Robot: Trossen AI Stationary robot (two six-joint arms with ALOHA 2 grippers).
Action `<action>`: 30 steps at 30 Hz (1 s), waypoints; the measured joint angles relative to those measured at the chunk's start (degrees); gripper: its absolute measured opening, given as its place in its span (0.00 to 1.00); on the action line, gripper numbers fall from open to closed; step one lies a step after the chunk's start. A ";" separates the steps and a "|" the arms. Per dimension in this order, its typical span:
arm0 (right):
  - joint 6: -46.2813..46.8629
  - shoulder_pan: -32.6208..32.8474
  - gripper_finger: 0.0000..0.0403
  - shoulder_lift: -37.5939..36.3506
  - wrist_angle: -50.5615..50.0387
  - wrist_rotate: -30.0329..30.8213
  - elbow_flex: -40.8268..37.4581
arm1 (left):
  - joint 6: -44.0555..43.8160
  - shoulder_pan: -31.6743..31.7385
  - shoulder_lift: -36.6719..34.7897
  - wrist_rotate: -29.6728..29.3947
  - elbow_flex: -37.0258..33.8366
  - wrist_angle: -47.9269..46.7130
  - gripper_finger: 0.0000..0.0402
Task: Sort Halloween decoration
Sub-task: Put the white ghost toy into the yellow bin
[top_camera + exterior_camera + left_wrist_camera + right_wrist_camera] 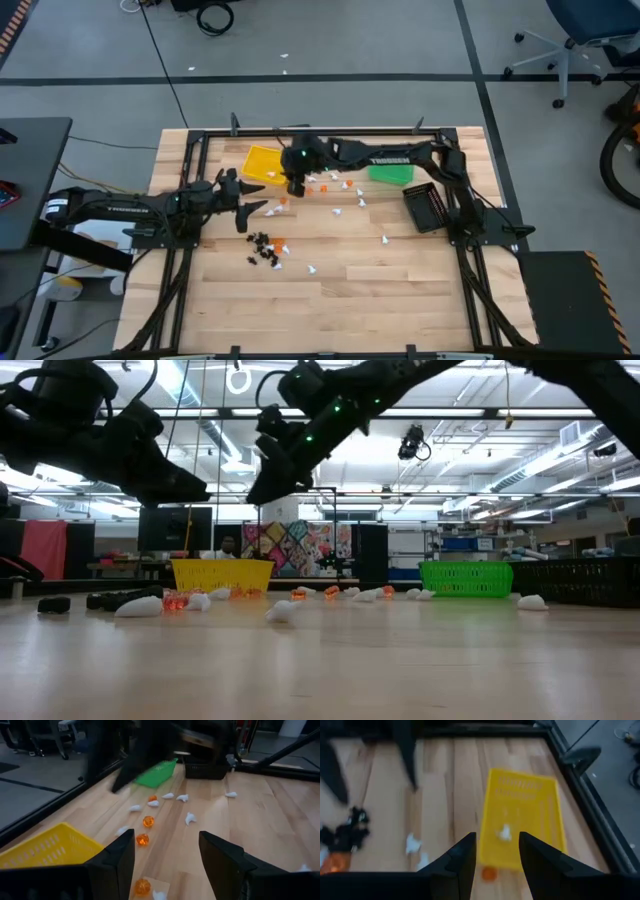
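Note:
The Halloween decoration lies scattered on the wooden table: white trinkets (361,200), orange ones (148,821) and a black cluster (262,243). One white trinket (505,833) lies inside the yellow bin (262,163). My right gripper (497,857) hangs open above the bin's near end with nothing between its fingers. An orange trinket (489,874) lies on the table just outside the bin. My left gripper (167,865) stands open at the table's left, raised off the wood and pointing along the row of orange trinkets, touching nothing.
A green bin (390,172) stands at the far middle right and a black bin (425,207) to its right. The table's black frame (330,131) runs around the edges. Bare wood lies toward the near edge.

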 joint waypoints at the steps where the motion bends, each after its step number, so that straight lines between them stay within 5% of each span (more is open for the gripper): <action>1: 0.31 0.52 0.38 -1.07 0.64 0.87 -2.18 | 0.00 0.00 0.00 0.00 0.00 0.04 0.49; 14: 11.15 4.68 0.38 -16.08 25.50 7.26 -35.71 | 0.76 0.00 0.00 0.02 0.00 0.26 0.49; 22: 12.25 7.56 0.38 -20.26 37.43 8.95 -47.73 | 1.49 -0.02 0.00 0.02 0.00 1.64 0.49; 30: 11.50 9.76 0.38 -20.55 41.43 9.26 -51.81 | 1.16 -0.02 0.02 0.02 0.00 2.29 0.49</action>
